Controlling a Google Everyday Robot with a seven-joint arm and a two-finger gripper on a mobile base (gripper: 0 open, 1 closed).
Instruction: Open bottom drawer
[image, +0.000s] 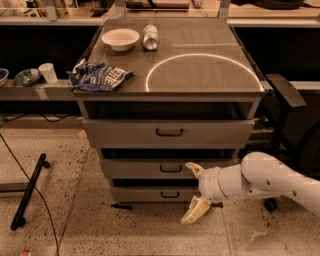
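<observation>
The bottom drawer (150, 194) is the lowest, narrowest grey front of three in the metal cabinet, with a small dark loop handle (170, 194) at its centre. It stands a little forward of the cabinet body. My gripper (193, 193) is on a white arm coming in from the right. Its two cream fingers are spread wide, one fingertip (192, 167) up by the middle drawer, the other (194, 212) down by the floor. It holds nothing and sits just right of the bottom handle.
The middle drawer (130, 168) and top drawer (125, 133) are above. The cabinet top (200, 75) carries a white bowl (120, 38), a can (150, 36) and a blue chip bag (98, 76). A dark bar (27, 192) lies on the floor at left. A black chair (285, 100) stands at right.
</observation>
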